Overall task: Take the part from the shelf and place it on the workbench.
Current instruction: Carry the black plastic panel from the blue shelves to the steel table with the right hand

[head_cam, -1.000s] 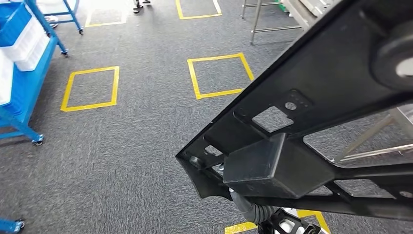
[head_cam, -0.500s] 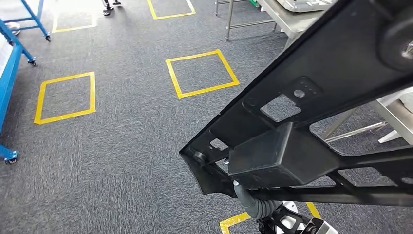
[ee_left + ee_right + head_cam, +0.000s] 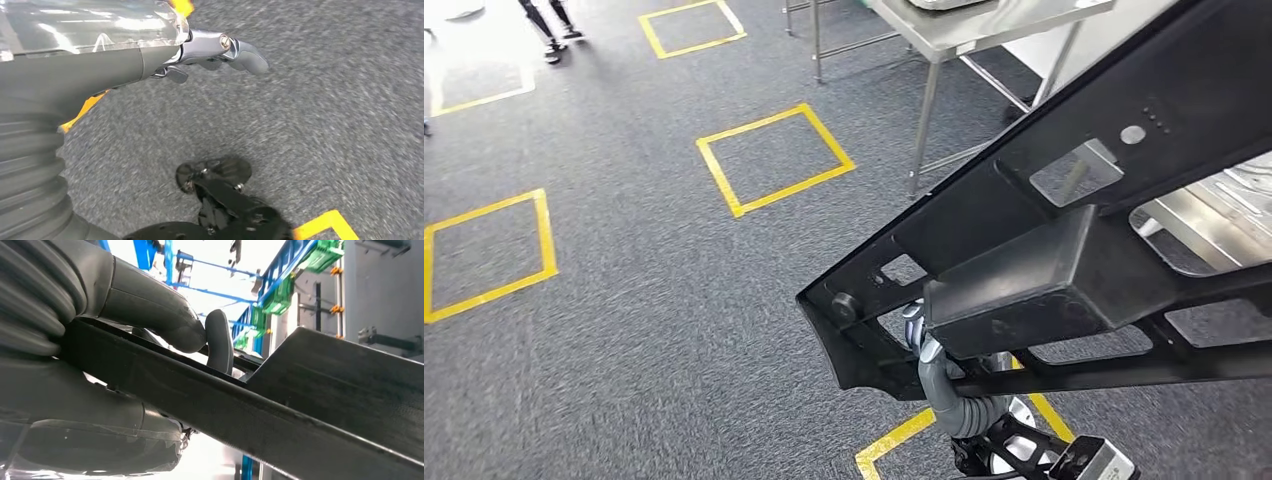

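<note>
The right hand (image 3: pixel 150 325) grips the long black part (image 3: pixel 1064 260), thumb over its top edge and palm beneath, and carries it in the air across the right of the head view, above the grey carpet (image 3: pixel 624 330). Since a second ago the whole view has swung: the yellow floor squares (image 3: pixel 774 160) have slid left, the blue rack has gone, and the steel tabletop (image 3: pixel 984 20) has come nearer. The left hand (image 3: pixel 210 50) hangs over the carpet, fingers apart, holding nothing.
</note>
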Motion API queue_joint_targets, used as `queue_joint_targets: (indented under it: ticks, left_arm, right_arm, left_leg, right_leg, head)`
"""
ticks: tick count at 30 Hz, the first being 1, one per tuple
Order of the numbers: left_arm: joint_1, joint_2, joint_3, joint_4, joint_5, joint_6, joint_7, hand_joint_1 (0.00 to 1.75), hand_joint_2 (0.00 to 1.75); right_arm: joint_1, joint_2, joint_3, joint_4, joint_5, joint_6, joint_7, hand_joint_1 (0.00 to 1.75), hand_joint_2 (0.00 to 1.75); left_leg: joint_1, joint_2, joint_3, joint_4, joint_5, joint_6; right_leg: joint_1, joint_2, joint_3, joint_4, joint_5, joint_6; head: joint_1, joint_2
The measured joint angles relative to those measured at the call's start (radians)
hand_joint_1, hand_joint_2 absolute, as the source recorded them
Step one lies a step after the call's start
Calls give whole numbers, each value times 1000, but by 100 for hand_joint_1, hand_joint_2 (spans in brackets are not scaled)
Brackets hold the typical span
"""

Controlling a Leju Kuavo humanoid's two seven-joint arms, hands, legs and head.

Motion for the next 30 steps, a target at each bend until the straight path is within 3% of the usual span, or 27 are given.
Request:
queue_joint_targets:
  ticks: [2, 4, 5, 7, 9, 10, 11, 12, 13, 15, 17, 18, 20, 21, 23, 25, 26, 27, 28, 30]
  left_arm:
    - [-1, 0, 0, 0, 0, 0, 0, 0, 175]
    - [-3, -1, 0, 0, 0, 0, 0, 0, 175]
    - [-5, -2, 0, 0, 0, 0, 0, 0, 175]
    - [-7, -3, 0, 0, 0, 0, 0, 0, 175]
    - [-4, -3, 1, 0, 0, 0, 0, 0, 175]
    - [-2, -3, 2, 0, 0, 1, 0, 0, 175]
    - [-1, -3, 2, 0, 0, 1, 0, 0, 175]
    - [-1, -3, 3, 0, 0, 2, 0, 0, 175]
    - [-2, -3, 4, 0, 0, 2, 0, 0, 175]
    - [-3, -3, 6, 0, 0, 3, 0, 0, 175]
    - [-4, -4, 8, 0, 0, 3, 0, 0, 175]
    - [-4, -4, 8, 0, 0, 3, -1, 0, 175]
    - [-8, -4, 9, 0, 0, 3, -1, 0, 175]
    - [-10, -4, 9, 0, 0, 4, -1, 0, 175]
    - [-11, -4, 9, 0, 0, 4, -2, 0, 175]
    - [-6, -4, 9, 0, 0, 4, -3, 0, 175]
    - [-3, -4, 9, 0, 0, 4, -3, 0, 175]
    - [-1, -4, 9, 0, 0, 4, -3, 0, 175]
    - [0, -4, 9, 0, 0, 4, -3, 0, 175]
    - [-1, -3, 9, 0, 0, 4, -3, 0, 175]
  right_arm:
    - [0, 0, 0, 0, 0, 0, 0, 175, 175]
    - [1, 0, -1, 0, 0, 0, 0, 175, 175]
    - [2, 0, -1, 0, 0, 0, 0, 175, 175]
    - [2, 0, -2, 0, 0, 0, 0, 175, 175]
    - [0, 0, -2, 0, 0, 0, 0, 175, 175]
    - [-1, 0, -3, 2, -1, 0, 0, 175, 175]
    - [-1, 0, -3, 4, -3, 0, 0, 175, 175]
    - [-1, 0, -3, 6, -6, 0, 0, 175, 175]
    - [-2, 0, -3, 7, -8, 0, 0, 175, 175]
    - [-5, 0, -2, 9, -10, 0, 0, 175, 175]
    - [-11, 2, -2, 9, -11, 0, 0, 175, 175]
    - [-13, 3, -2, 10, -12, 0, 0, 175, 175]
    - [-14, 6, -2, 11, -13, 0, 0, 175, 175]
    - [-15, 6, -2, 12, -13, 0, 0, 175, 175]
    - [-18, 12, -3, 13, -15, 1, 0, 175, 175]
    - [-21, 17, -3, 14, -18, 2, 1, 175, 175]
    - [-21, 18, -3, 15, -19, 2, 2, 175, 175]
    - [-21, 19, -3, 16, -20, 3, 2, 175, 175]
    - [-22, 19, -3, 16, -21, 4, 2, 175, 175]
    - [-23, 19, -3, 16, -22, 4, 2, 175, 175]
  left_leg:
    - [0, -27, 29, -69, 19, 6]
    - [-1, -15, 32, -76, 21, 17]
    - [-1, -5, 34, -80, 24, 23]
    - [3, 16, 36, -89, 31, 35]
    - [1, 38, 36, -92, 31, 41]
    - [-1, 51, 36, -92, 30, 42]
    - [-1, 63, 36, -91, 29, 42]
    - [-1, 75, 38, -91, 27, 42]
    - [-1, 86, 40, -91, 24, 40]
    - [-4, 105, 48, -90, 18, 33]
    - [-9, 123, 54, -90, 11, 23]
    - [-12, 133, 56, -91, 9, 18]
    - [-11, 146, 63, -92, 3, 8]
    - [-9, 134, 62, -82, -7, 3]
    - [-5, 85, 31, -5, -55, -4]
    - [-4, 50, -36, 131, -113, -9]
    - [-4, 45, -63, 179, -122, -10]
    - [-4, 43, -77, 194, -112, -10]
    - [-3, 39, -71, 167, -81, -10]
    - [0, 10, -22, 39, -6, -5]
  right_leg:
    - [-1, 20, -5, 4, 0, 11]
    - [-2, 38, -10, 2, 4, 25]
    - [-3, 33, -13, 5, 2, 31]
    - [-1, -10, -36, 52, -28, 41]
    - [-3, -60, -93, 169, -90, 48]
    - [-6, -70, -124, 230, -113, 51]
    - [-8, -76, -142, 265, -119, 52]
    - [-10, -80, -142, 264, -106, 53]
    - [-11, -86, -121, 224, -77, 53]
    - [-5, -122, -48, 86, -18, 46]
    - [4, -151, -8, 5, 1, 34]
    - [8, -150, -6, -3, -3, 29]
    - [5, -126, -6, -9, 0, 18]
    - [2, -115, -3, -13, 2, 13]
    - [-4, -96, 3, -20, 6, 2]
    - [-3, -73, 3, -19, 6, -3]
    - [-3, -59, 3, -18, 6, -3]
    - [-2, -44, 4, -16, 5, -3]
    - [-3, -29, 4, -13, 4, -2]
    - [-4, -3, 4, -6, 0, 4]
  head:
    - [0, 0]
    - [0, 0]
    - [0, 0]
    - [0, 0]
    - [0, 0]
    - [0, 0]
    - [0, 0]
    - [0, 0]
    - [0, 0]
    - [0, 0]
    - [0, 0]
    - [0, 0]
    - [0, 0]
    - [0, 0]
    - [0, 0]
    - [0, 0]
    - [0, 0]
    - [0, 0]
    - [0, 0]
    - [0, 0]
